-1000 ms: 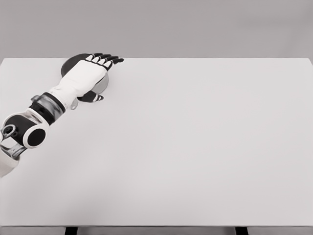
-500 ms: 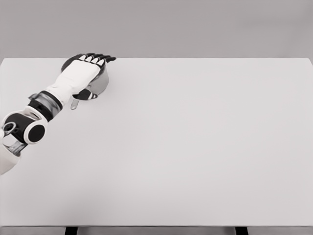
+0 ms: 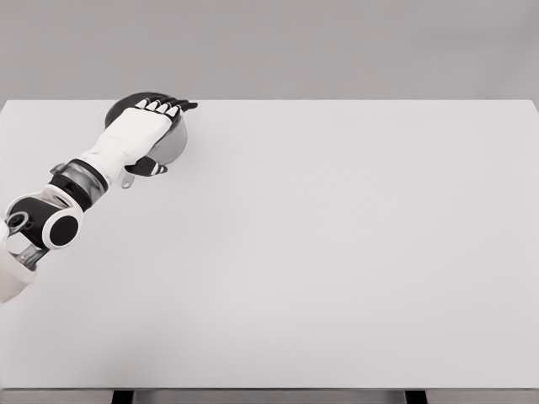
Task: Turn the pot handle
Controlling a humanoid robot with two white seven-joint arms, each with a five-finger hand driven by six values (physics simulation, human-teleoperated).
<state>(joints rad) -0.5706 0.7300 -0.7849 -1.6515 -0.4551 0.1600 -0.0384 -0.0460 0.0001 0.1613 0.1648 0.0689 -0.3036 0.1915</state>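
**One hand on top of the pot**

One arm shows, and it is the left one. It comes in from the low left side and reaches up toward the far left corner of the desk (image 3: 337, 252). The arm is white with dark rings at its joints.

The left hand (image 3: 139, 130) lies over the pot (image 3: 173, 143). The back of the hand faces up. Its four long fingers (image 3: 168, 106) are stretched out almost straight, side by side, and their dark tips stick out past the far rim of the pot. The thumb (image 3: 152, 168) is dark too, and it pokes out low on the near side of the pot. So the hand is wide and flat, and it covers the pot like a lid. I cannot tell if the thumb is pressing on the pot or just sits close to it.

The pot is round and gray and shiny. It stands near the far edge of the desk, close to the left corner. Most of it is hidden under the hand. Only its right side and a bit of its dark rim at the back show.

A small gray piece (image 3: 127, 179) sticks out below the wrist, on the near left side of the pot. It may be the pot handle, but it is too small and too hidden to be sure.

The desk is big, white and plain. Behind it is a gray wall.
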